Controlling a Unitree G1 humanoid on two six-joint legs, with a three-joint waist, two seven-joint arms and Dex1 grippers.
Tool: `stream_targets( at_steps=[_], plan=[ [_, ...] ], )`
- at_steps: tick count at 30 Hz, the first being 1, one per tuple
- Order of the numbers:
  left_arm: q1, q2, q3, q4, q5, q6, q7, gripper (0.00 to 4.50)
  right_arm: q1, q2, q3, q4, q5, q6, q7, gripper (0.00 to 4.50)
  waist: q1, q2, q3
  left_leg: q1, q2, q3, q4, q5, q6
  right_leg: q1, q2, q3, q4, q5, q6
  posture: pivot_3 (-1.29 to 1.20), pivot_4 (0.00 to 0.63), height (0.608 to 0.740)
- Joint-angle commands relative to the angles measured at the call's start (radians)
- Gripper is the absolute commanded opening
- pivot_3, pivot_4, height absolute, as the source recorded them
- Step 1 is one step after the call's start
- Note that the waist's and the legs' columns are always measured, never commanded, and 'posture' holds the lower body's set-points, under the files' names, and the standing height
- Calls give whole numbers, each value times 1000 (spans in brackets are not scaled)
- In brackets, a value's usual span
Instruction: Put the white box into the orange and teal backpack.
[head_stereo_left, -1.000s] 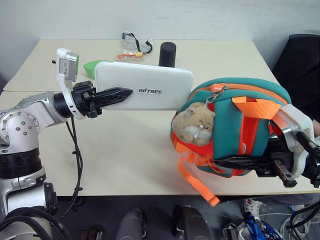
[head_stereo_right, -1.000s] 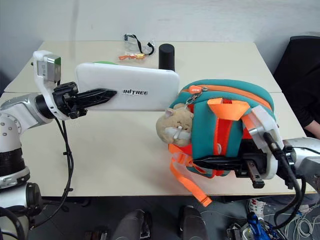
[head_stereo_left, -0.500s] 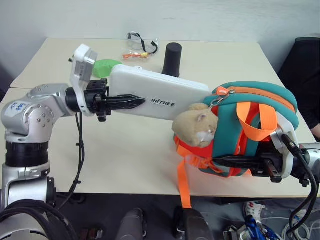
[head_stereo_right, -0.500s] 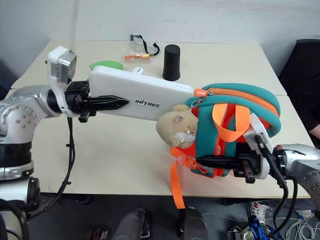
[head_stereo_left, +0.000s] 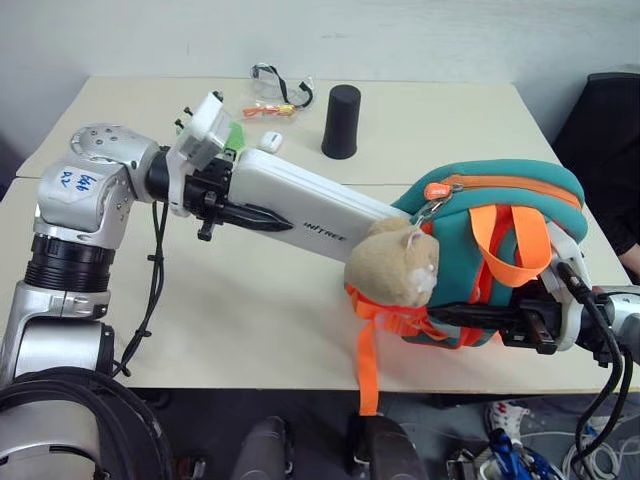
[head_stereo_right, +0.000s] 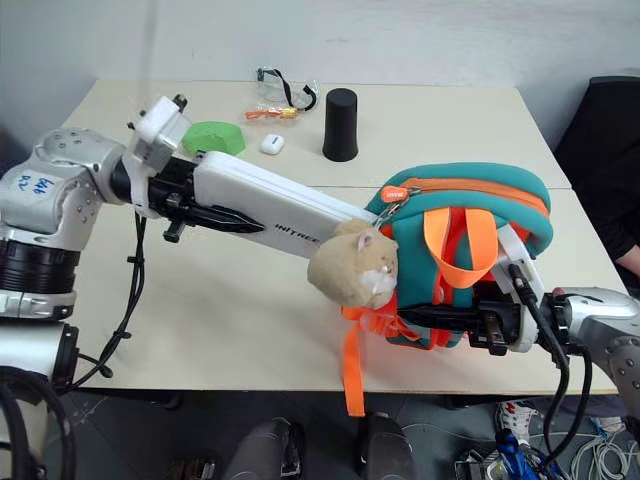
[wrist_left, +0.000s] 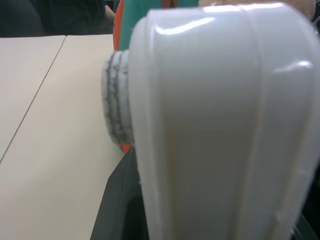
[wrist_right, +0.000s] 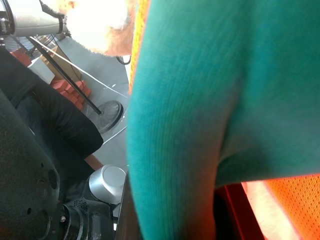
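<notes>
- The left pincer (head_stereo_left: 262, 215) is in the upper left of the frame. Its black fingers (head_stereo_left: 250, 214) are clamped on 1 end of the white box (head_stereo_left: 310, 205).
- The white box is long and flat. It slants down from the upper left toward the middle of the frame, up off the tabletop (head_stereo_left: 240, 300).
- The far end of the box goes in at the top opening of the orange and teal backpack (head_stereo_left: 490, 215), right by the orange zipper pull (head_stereo_left: 437, 190). How far it is inside I cannot tell.
- In the left wrist view the white box (wrist_left: 220, 125) is very close to the camera, with the backpack behind it.
- At the back of the tabletop, from left to right, are a green thing (head_stereo_right: 213, 136), a tiny white case (head_stereo_right: 271, 144), clear glasses (head_stereo_right: 285, 90) and a black cup (head_stereo_right: 340, 124).
- A tan plush hamster (head_stereo_left: 395, 268) hangs on the front of the backpack, in the middle of the frame.
- 1 orange strap (head_stereo_left: 367, 365) hangs down past the front edge of the tabletop.
- The backpack is on the right side of the frame, at the front edge of the tabletop.
- The right pincer (head_stereo_left: 470, 325) is in the lower right. Its fingers are squeezed together on the bottom of the backpack.
- In the right wrist view the teal cloth (wrist_right: 200, 100) is right in front of the camera.
</notes>
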Motion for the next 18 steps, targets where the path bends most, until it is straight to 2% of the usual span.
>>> stream_targets(
  at_steps=[1, 6, 13, 18],
  plan=[
    [-11, -53, 0, -10, 21, -12, 46, 1259, 7, 9, -7, -35, 13, -9, -3, 29, 1, 0, 0, -1, 0, -1, 1, 0, 0, 0, 0, 0, 0, 0, 0, 0, 150, 740],
    [-5, -143, 39, -38, 3, 9, 140, 1259, 12, 13, -6, -48, 16, -10, -3, 29, 0, 0, 0, -2, 0, -1, 1, 0, 1, 0, 0, 0, -1, 1, 2, 0, 150, 740],
    [72, -269, 31, -126, 32, -3, 317, 1259, 12, 11, 8, -77, 14, -17, 12, 29, -2, 0, 0, -2, 0, -1, 1, 0, 1, 0, -1, 1, 0, 1, 2, 0, 150, 740],
    [137, -355, -78, -203, 98, 5, 395, 1259, -1, 16, 25, -81, 12, -24, 10, 29, 0, 0, 0, -2, -1, -2, 1, 1, 1, 0, -1, 2, 0, 1, 2, 0, 150, 740]
  ],
)
